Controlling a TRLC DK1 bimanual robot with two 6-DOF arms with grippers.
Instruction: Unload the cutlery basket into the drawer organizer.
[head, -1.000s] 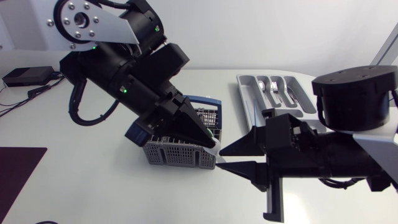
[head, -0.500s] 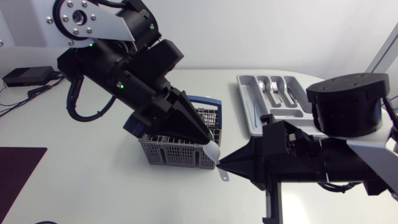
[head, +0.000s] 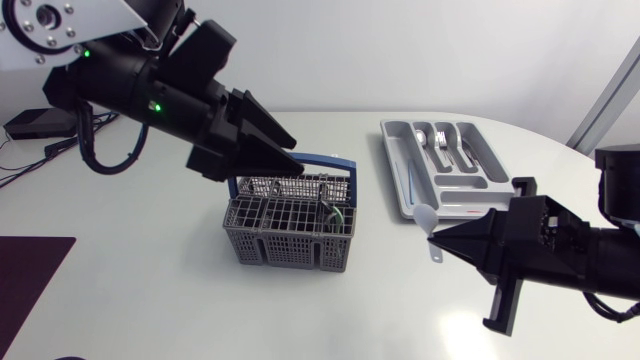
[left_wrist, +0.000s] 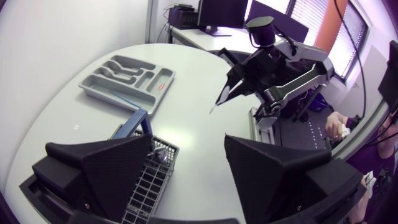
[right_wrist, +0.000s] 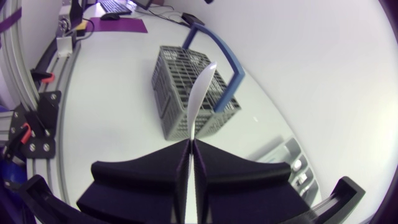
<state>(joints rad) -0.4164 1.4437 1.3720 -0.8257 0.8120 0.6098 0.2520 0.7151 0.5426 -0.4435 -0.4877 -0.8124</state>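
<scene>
Spoon: white plastic spoon (head: 429, 217) pinched in right pincer (head: 437, 241), lower right; seemingly mid-transfer.
Organizer: grey compartment tray (head: 396, 150), upper right; carry there next.

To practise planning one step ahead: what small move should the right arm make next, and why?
Probably carry the spoon, pinched in the right gripper, over the drawer organizer: it hangs just short of the tray's near edge, clear of the basket.

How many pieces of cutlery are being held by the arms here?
1: a white spoon in the right arm's shut jaws, between the basket and the drawer organizer. The left arm's jaws are open and empty.
</scene>
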